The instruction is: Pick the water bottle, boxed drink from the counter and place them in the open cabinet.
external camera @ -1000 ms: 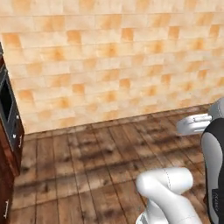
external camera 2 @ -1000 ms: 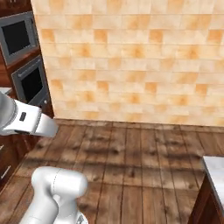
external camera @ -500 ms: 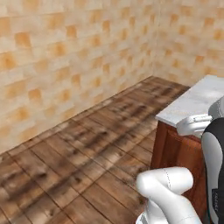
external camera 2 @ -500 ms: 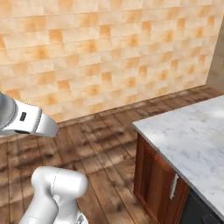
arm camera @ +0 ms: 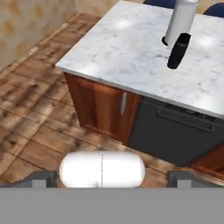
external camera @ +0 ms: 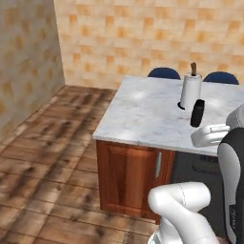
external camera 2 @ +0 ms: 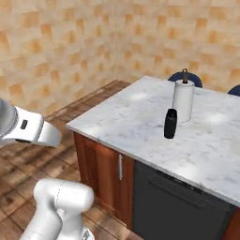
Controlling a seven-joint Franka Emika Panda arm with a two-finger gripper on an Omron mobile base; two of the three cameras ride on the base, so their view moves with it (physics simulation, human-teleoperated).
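Arm [external camera: 183,209]: glossy white, rounded tubular links with smooth capsule-like ends, seen at lower right in the left base view and at lower left in the right base view. A dark grey to black joint section [external camera: 232,186] borders the white shell at the right edge and bears small, unreadable light lettering low down. An upper white link [external camera 2: 26,129] carries a small dark rectangular mark on its side. Fingers [arm camera: 41,178]: two small, dark grey, blocky tips, set wide apart in the hand view.
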